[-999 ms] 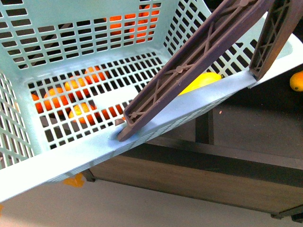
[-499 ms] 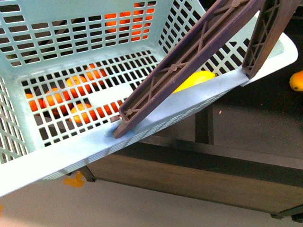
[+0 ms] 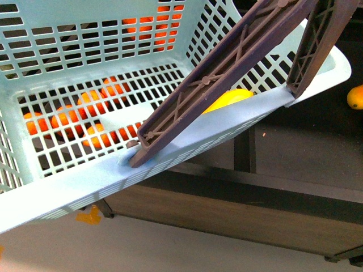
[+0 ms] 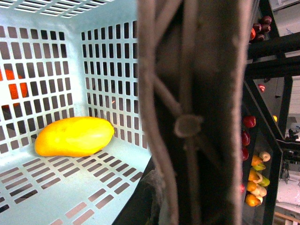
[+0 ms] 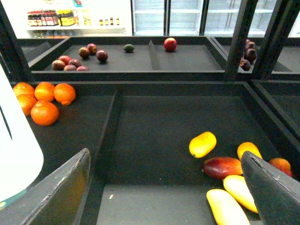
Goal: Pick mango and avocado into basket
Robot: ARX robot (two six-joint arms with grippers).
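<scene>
One mango [image 4: 74, 136] lies in the tilted basket [image 3: 85, 181]; a swing might spill it. The right pincer [image 5: 165, 159] stands apart, empty; the left pincer's state I cannot tell.

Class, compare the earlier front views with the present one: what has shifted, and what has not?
The basket slid left in the front view, its handle foot and the mango inside moving with it. The dark shelf and the lone orange at the right stayed put.
</scene>
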